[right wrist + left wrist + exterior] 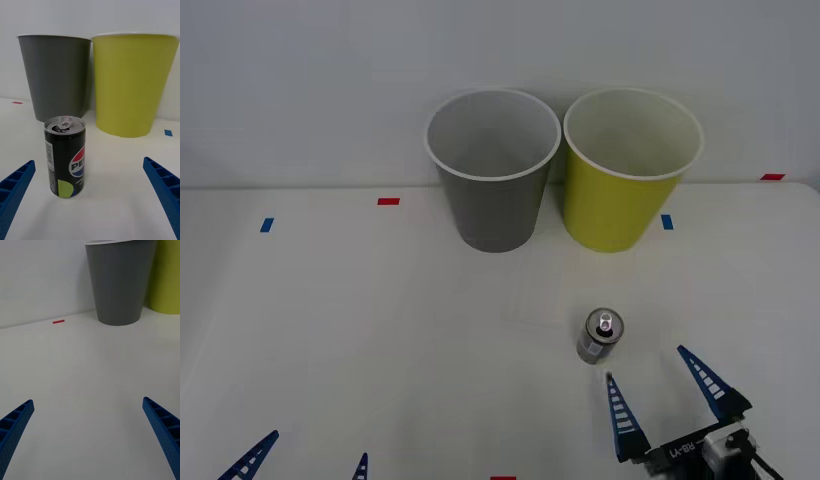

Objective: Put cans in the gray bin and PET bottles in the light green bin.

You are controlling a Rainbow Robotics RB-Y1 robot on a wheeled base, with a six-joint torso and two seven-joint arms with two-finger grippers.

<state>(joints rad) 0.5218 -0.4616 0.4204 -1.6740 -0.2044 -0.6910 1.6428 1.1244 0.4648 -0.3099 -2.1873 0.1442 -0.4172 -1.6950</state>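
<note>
Front view: the gray bin (pixel 493 170) and the light green bin (pixel 632 168) stood upright side by side at the far edge of the white table (pixel 380 330), rims nearly touching, gray at 9 o'clock of green. The can (pixel 601 336) stood upright on the table at 6 o'clock of the gap between them, well apart from both, with bare tabletop all round it. The right gripper (pixel 660 392) sat at 5 o'clock of the can, near it, fingers spread wide, not touching it. The left gripper (pixel 305 452) was low at the near edge, at about 8 o'clock of the can, tips apart, well away from everything. Small red tape marks (pixel 388 201) and blue tape marks (pixel 267 225) lay flat on the table. Wide open surface stretched left of the can.

Right wrist view: the can (pixel 65 156) stood upright ahead of the right gripper (pixel 88 176) fingers (pixel 17 183), nearer one finger, with clear space on both sides, tab up. Gray bin (pixel 60 77) and light green bin (pixel 131 82) stood behind it, walls close together; open tabletop lay between can and bins.

Left wrist view: the left gripper (pixel 88 414) fingers (pixel 161 427) were spread apart over bare table (pixel 90 371). Gray bin (pixel 118 279) stood ahead, a slice of the light green bin (pixel 167 275) at the edge beside it, a red tape mark (pixel 58 321) near the wall.
</note>
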